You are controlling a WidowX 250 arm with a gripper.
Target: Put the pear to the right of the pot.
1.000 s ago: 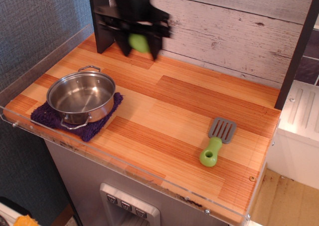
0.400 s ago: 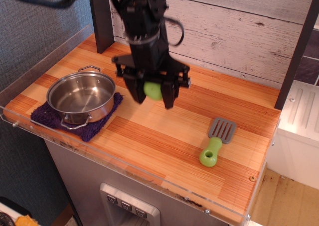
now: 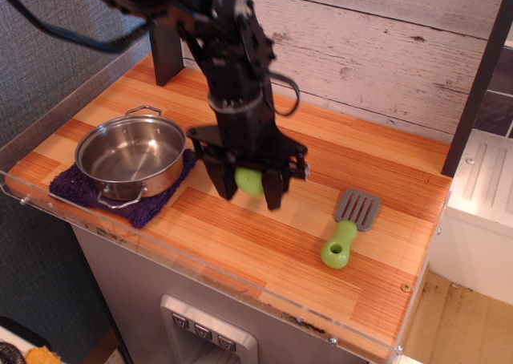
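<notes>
The light-green pear sits between the two black fingers of my gripper, which is shut on it low over the wooden counter. It hangs to the right of the shiny steel pot, a short gap away. The pot stands on a purple cloth at the counter's left. Whether the pear touches the wood is hidden by the fingers.
A grey spatula with a green handle lies to the right of the gripper. A clear plastic rim runs along the counter's front and left edges. A dark post stands at the back left, a plank wall behind.
The gripper has carried the pear from the back of the counter forward and down, ending lower and nearer the front, to the right of the pot.
</notes>
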